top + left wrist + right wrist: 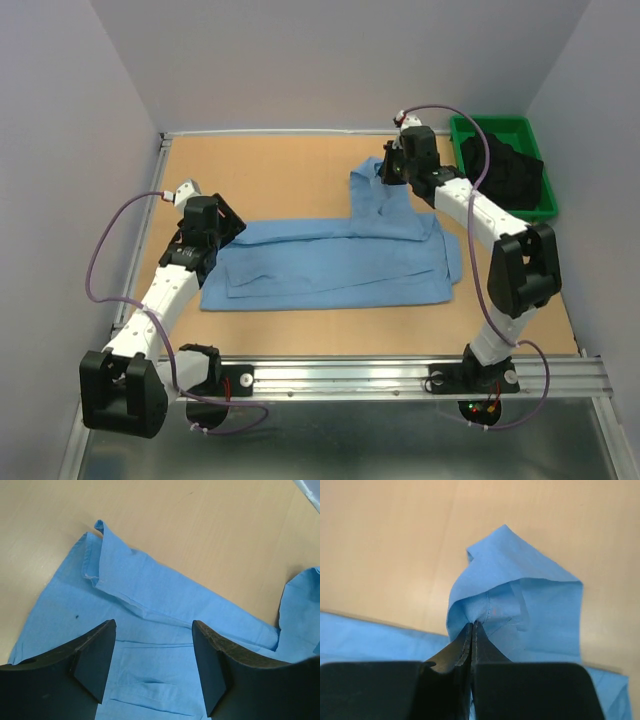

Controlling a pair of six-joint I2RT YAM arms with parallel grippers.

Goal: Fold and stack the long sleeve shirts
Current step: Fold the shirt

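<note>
1 shirt [530, 605] btwn closed R jaws

The table [280, 170] is viewed from above and behind. The light blue shirt [165, 595] is shared, close up, by both wrist views.

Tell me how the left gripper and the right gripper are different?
The left gripper is open and holds nothing; the right gripper is shut, pinching a bit of the blue shirt. The left gripper is over the shirt's flat folded part; the right gripper is at the part sticking out near the green bin. Both have black fingers.
</note>
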